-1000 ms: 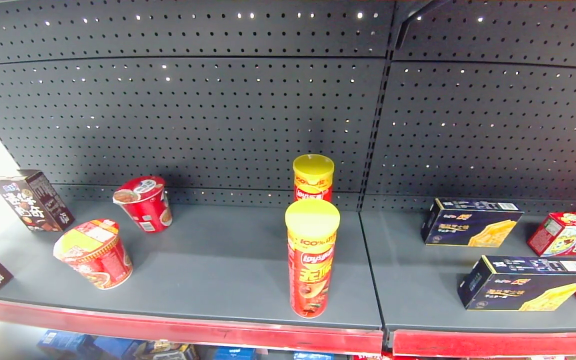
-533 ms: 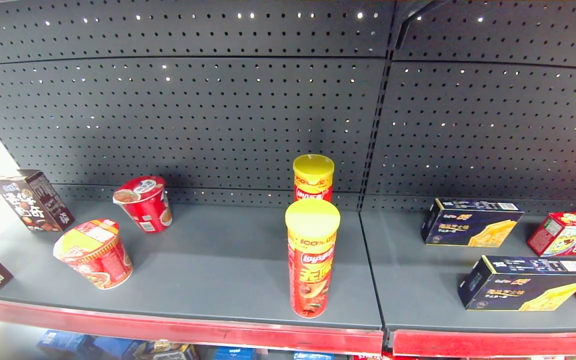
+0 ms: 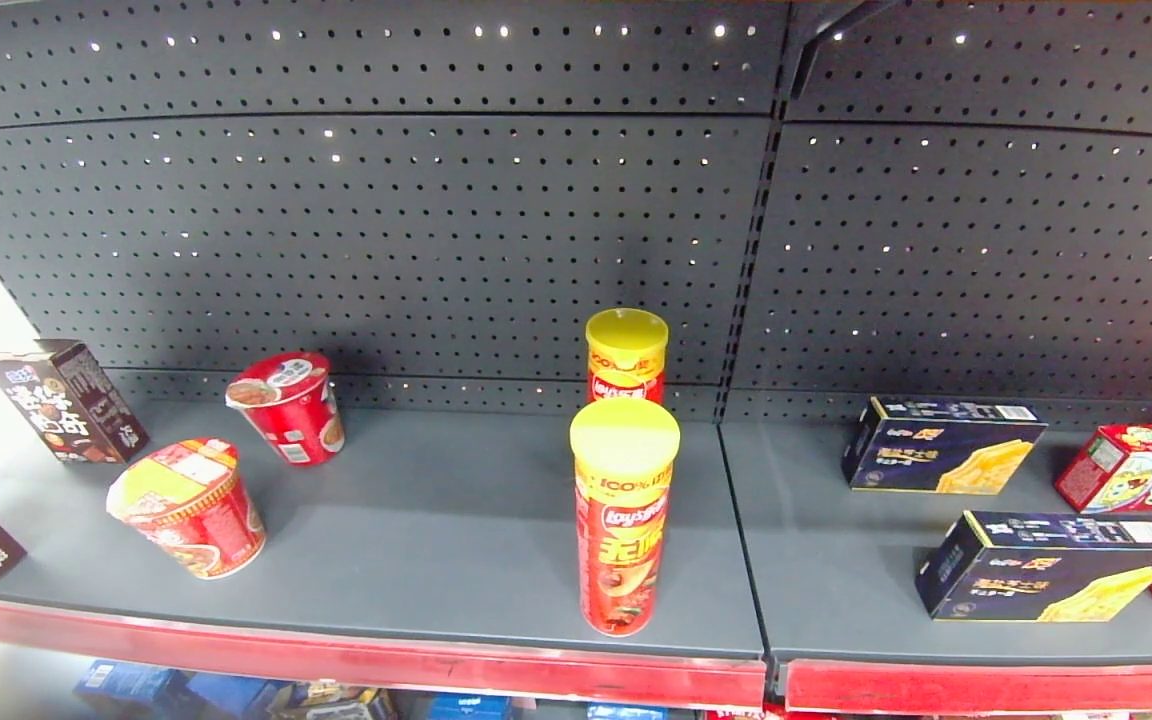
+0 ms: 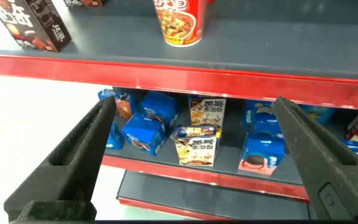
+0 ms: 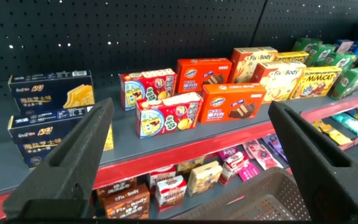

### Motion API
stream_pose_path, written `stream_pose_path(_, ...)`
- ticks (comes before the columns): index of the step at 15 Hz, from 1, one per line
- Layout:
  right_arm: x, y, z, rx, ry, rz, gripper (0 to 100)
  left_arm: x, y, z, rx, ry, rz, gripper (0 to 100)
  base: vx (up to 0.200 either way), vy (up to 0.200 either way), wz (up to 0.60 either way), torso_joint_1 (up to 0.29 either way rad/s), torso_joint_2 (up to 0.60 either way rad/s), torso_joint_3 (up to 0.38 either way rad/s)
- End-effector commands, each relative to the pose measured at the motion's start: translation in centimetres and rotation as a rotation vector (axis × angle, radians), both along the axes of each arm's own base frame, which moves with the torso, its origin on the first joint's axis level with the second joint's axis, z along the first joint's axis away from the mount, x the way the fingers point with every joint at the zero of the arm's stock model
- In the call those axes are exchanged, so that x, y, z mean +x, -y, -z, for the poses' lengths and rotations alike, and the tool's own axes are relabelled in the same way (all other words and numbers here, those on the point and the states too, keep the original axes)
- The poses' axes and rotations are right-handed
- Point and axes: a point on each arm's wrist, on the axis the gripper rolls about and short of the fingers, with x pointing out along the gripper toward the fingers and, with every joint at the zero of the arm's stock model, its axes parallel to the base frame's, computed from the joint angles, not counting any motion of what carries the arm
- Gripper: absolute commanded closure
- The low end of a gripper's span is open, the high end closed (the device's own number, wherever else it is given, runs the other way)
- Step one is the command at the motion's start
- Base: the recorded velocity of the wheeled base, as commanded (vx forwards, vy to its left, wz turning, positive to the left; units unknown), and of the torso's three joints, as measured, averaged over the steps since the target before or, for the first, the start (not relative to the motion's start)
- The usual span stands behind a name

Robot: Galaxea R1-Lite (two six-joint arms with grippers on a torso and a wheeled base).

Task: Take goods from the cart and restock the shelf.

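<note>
The grey shelf (image 3: 436,520) carries two red chip cans with yellow lids, one at the front (image 3: 624,530) and one behind it (image 3: 626,355). Two red cup noodles (image 3: 191,508) (image 3: 288,405) stand further left. My left gripper (image 4: 193,104) is open and holds nothing; it hangs in front of the shelf's red edge (image 4: 179,74), below a cup noodle (image 4: 178,22). My right gripper (image 5: 191,106) is open and holds nothing; it faces a shelf stretch of snack boxes (image 5: 169,112). A dark mesh cart basket (image 5: 260,199) sits low beneath it.
Brown boxes (image 3: 66,400) stand at the shelf's left end. Two dark blue boxes (image 3: 941,445) (image 3: 1041,568) and two red boxes (image 3: 1136,465) lie on the right section. Blue packs (image 4: 145,127) fill the lower shelf. A perforated back panel (image 3: 436,230) closes the rear.
</note>
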Motion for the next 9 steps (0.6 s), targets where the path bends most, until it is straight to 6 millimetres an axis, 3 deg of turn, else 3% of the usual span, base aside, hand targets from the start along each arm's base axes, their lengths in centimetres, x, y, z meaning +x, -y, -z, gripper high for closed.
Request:
stream_pose_path(1,-0.41,-0.01,0.14,0.001,0.019,0.000,0,-0.01,-0.07,0.00,0.003,-0.002,0.053,0,0.000,0.000,0.00,0.000,0.00,0.000)
stream_pose_path(8,-0.28,-0.02,0.22,0.006,0.016,-0.008,0,-0.01,-0.07,0.00,0.000,-0.001,0.050,0,0.000,0.000,0.00,0.000,0.00,0.000)
stream_pose_path(9,-0.27,-0.01,0.12,0.006,0.016,-0.011,0,-0.02,-0.17,0.00,-0.005,-0.001,0.115,0,0.000,0.000,0.00,0.000,0.00,0.000)
